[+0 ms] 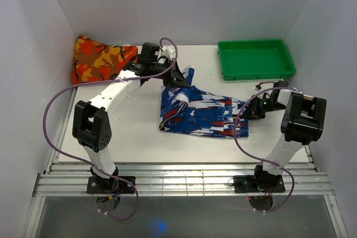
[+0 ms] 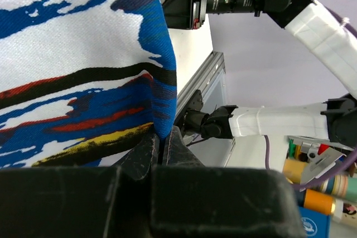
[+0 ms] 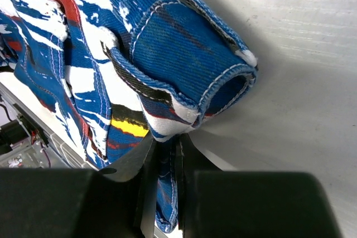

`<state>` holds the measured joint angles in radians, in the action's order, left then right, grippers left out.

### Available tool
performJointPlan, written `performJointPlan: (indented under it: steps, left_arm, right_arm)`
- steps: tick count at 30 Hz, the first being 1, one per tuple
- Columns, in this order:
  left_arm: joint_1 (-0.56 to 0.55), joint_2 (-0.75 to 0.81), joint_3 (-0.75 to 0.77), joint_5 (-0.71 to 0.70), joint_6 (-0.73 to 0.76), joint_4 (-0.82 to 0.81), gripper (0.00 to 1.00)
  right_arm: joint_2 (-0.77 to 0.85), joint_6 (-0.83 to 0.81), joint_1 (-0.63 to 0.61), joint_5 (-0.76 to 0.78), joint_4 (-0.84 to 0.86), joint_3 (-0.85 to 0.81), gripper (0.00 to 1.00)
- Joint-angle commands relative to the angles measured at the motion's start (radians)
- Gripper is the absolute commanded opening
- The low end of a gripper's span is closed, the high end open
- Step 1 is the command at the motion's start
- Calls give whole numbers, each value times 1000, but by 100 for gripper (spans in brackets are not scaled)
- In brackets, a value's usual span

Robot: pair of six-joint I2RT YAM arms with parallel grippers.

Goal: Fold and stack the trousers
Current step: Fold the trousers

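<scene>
From above, the blue, white and black streaked fabric trousers (image 1: 203, 112) lie mid-way across the white table (image 1: 128, 132). The left arm stretches forward, the left gripper (image 1: 177, 77) holding their far corner raised. The right arm bends inward, with the right gripper (image 1: 252, 111) at their right edge. Left wrist: fingers (image 2: 139, 151) pinch the cloth's edge. Right wrist: fingers (image 3: 187, 154) clamp what looks like a hem.

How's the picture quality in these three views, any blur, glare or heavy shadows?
Top external: even, soft light, everything sharp, the blue, white and black streaked fabric trousers clear; a small blue glare spot at the bottom edge. Left wrist: weave crisp, the left pincer dark and soft up close. Right wrist: the right pincer underexposed, a soft shadow on the white table under the cuff.
</scene>
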<state>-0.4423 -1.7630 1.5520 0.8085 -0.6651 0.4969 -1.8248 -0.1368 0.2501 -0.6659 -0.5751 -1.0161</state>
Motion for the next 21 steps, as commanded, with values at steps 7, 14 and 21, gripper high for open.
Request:
performJointPlan:
  steps: [7, 14, 21]
  left_arm:
    - [-199, -176, 157, -74, -165, -113, 0]
    - [-279, -326, 276, -144, -209, -129, 0]
    - [-338, -426, 350, -175, -267, -156, 0]
  right_arm:
    - [33, 9, -21, -44, -28, 8, 8]
    - [29, 16, -29, -50, -22, 5, 8]
    - [22, 17, -37, -54, -25, 2, 8]
